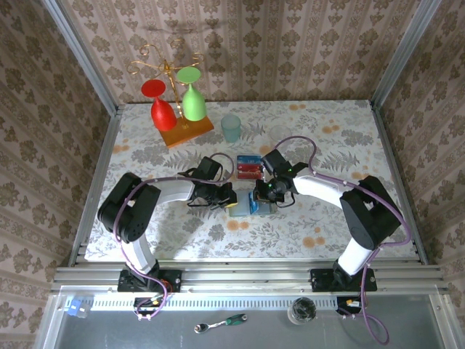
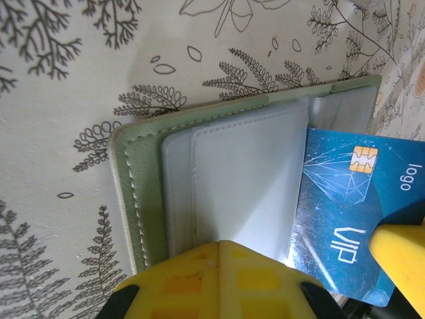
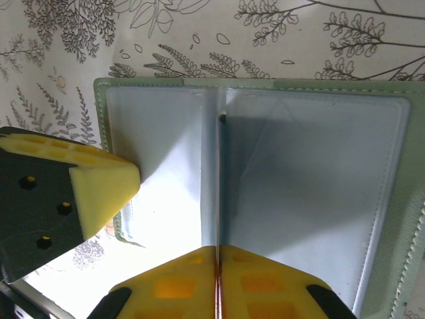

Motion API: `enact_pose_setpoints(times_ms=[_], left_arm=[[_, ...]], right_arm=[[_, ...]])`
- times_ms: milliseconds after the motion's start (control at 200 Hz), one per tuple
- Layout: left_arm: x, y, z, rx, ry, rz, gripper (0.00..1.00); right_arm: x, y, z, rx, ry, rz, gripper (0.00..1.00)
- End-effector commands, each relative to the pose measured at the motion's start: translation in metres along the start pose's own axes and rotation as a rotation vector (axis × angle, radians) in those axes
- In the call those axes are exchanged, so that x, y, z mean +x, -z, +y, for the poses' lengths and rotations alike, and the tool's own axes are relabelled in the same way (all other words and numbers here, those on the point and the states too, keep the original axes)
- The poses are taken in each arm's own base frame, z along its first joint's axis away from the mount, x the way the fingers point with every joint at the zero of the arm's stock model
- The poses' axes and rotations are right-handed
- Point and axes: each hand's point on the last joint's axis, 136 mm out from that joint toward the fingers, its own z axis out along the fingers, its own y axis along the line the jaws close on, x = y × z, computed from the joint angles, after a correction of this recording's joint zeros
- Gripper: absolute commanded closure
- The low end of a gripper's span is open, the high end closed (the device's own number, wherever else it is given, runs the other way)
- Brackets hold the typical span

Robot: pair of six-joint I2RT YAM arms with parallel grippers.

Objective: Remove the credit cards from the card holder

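Right hand, two blocky yellow fingers pressed together, closed on what looks like the thin edge of a blue plastic credit card with a gold chip and the word VIP. Card tilted up, its far end meeting the mouth of a clear plastic sleeve; how much is tucked inside, impossible to tell. Sleeve stitched into a pale grey-green folding card holder, lying open and flat on the leaf-patterned worktop between the two hands. Left hand also closed, gripping nothing, fingertips down at one short end of the holder, apparently pinning it. Right hand the nearer one to the card; likely way out along the card's own length, roughly in line with the holder's long axis, away from the left hand. Possible risk: holder dragged along with the card under too light a pin. Just beyond the holder, red plastic credit cards lying loose on the worktop, apart from both hands.
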Motion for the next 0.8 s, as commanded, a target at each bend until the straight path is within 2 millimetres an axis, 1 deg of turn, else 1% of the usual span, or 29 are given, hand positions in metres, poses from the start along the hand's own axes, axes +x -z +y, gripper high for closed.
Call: enact_pose_setpoints(times_ms=[0,165,335,475,530,550,665,795], left_arm=[[0.002,-0.002,0.012,-0.039,0.010,0.020,1.00],[0.001,-0.002,0.011,-0.038,0.008,0.016,1.00],[0.000,0.000,0.011,-0.037,0.005,0.018,1.00],[0.001,0.002,0.009,-0.035,0.001,0.017,1.00],[0.001,0.003,0.009,-0.035,0.001,0.016,1.00],[0.001,0.003,0.008,-0.034,0.000,0.016,1.00],[0.001,0.004,0.009,-0.036,0.000,0.013,1.00],[0.001,0.006,0.009,-0.038,-0.006,0.009,1.00]], right_arm=[[-0.003,0.003,-0.001,0.034,0.021,-0.007,0.91],[-0.006,0.014,0.000,0.047,0.031,-0.035,0.92],[-0.012,0.032,0.002,0.059,0.065,-0.071,0.92],[-0.019,0.046,0.006,0.057,0.129,-0.093,0.93],[-0.024,0.050,0.008,0.053,0.180,-0.107,0.92],[-0.020,0.051,0.005,0.066,0.194,-0.087,0.92],[-0.023,0.057,0.009,0.080,0.356,-0.079,0.93],[-0.022,0.064,0.013,0.080,0.601,-0.046,0.94]])
